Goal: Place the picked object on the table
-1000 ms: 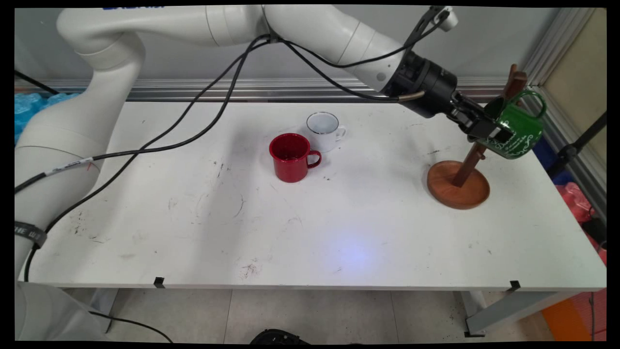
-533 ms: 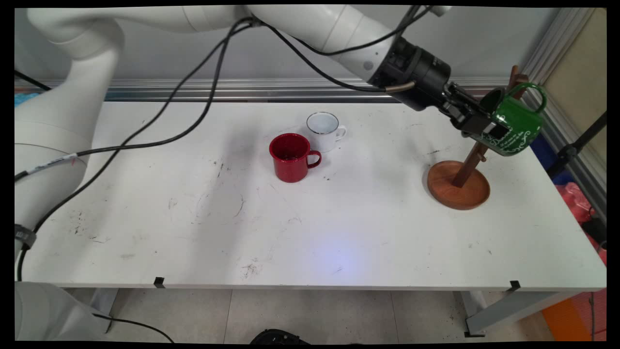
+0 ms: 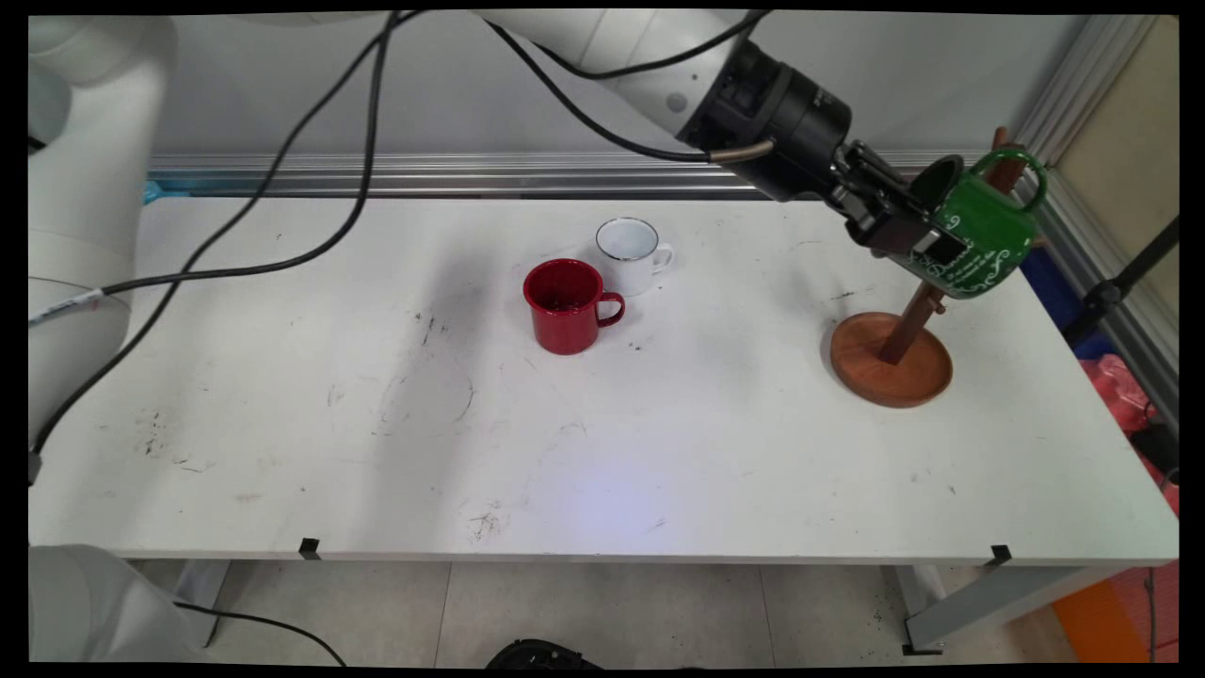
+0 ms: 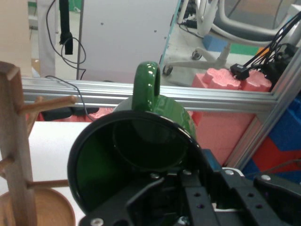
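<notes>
My gripper (image 3: 927,240) is shut on the rim of a green mug (image 3: 979,235) with white lettering, holding it tilted in the air beside the top of a wooden mug tree (image 3: 918,306). The mug's handle (image 3: 1012,169) points up and away, close to the tree's upper pegs. In the hand view the green mug (image 4: 141,150) fills the middle, its dark mouth facing me and its handle (image 4: 146,84) upward; the wooden post (image 4: 14,141) with its pegs stands at the left. The tree's round base (image 3: 890,363) rests on the table's right side.
A red mug (image 3: 565,306) and a white mug (image 3: 629,252) stand side by side at the table's (image 3: 377,424) middle, far to the left of the gripper. Black cables (image 3: 311,188) hang from the arm. The table's right edge lies just beyond the mug tree.
The gripper has lifted the green mug up and slightly to the left, away from the tree's stem toward its top. The red and white mugs have not moved.
</notes>
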Controlling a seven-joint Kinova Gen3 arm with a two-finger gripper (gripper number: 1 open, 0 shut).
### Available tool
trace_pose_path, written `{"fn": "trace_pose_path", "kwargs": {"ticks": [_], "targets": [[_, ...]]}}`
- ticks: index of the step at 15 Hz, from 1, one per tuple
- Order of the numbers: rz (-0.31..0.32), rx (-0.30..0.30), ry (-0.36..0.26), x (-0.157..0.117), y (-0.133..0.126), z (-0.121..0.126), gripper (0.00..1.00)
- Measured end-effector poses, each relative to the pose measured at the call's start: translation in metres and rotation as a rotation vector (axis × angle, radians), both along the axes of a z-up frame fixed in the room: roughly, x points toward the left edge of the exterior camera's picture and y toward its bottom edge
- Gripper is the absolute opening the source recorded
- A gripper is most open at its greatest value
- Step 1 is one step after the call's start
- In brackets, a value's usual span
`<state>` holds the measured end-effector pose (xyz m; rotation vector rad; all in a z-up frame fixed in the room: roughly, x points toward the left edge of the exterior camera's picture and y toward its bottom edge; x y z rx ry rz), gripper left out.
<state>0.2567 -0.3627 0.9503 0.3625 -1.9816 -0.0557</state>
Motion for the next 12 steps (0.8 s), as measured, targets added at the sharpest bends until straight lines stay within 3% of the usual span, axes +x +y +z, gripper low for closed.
{"fn": "trace_pose_path", "kwargs": {"ticks": [12], "targets": [[0.082, -0.051, -0.195, 0.039, 0.061, 0.036, 0.00]]}}
